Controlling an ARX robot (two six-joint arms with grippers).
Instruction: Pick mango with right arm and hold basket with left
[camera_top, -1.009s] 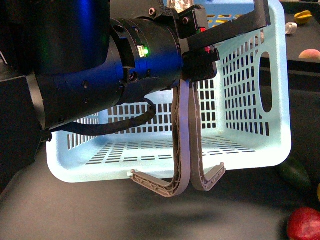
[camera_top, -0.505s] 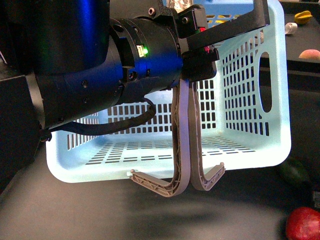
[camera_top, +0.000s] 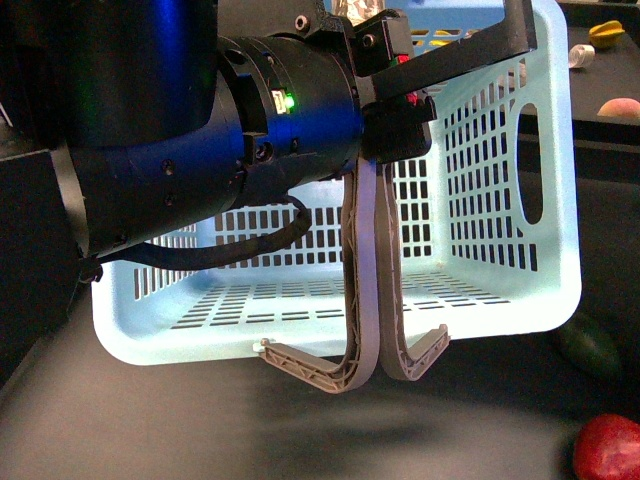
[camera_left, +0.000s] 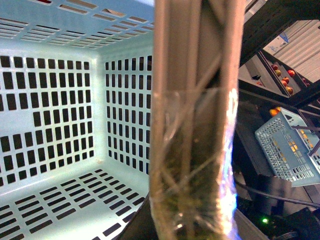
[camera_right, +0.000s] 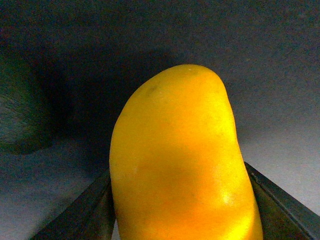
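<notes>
The mango is pinched between the right jaws by one end only, most of it standing clear; being smooth and rounded, it could be squeezed out. A dark green fruit lies near. The left jaws are clamped on both handles of the raised, tilted basket; swing at those hinges could shift its mouth.
</notes>
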